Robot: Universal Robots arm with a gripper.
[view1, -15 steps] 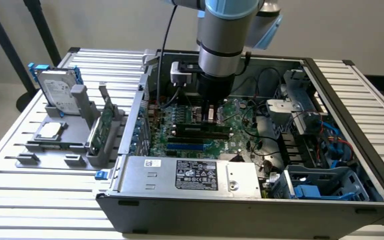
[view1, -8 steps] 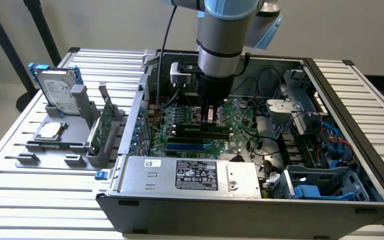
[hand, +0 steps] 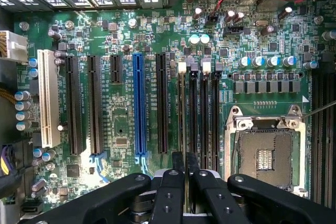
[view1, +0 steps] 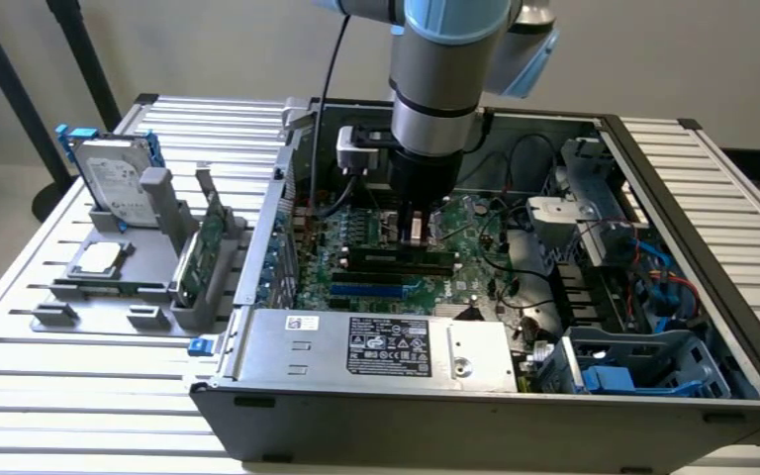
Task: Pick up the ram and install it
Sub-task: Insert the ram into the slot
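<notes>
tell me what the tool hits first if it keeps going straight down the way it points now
Most likely the black memory slots on the green motherboard. The tool points down at them, gripping a slim dark RAM stick edge-on. That stick would probably meet a slot first, though depth is unclear.

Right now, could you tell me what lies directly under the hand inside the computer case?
Under the hand lies the green motherboard, with its black memory slots right beneath the fingertips. The ram stands edge-on in the slot there. The hand's black body covers the slots' near ends.
</notes>
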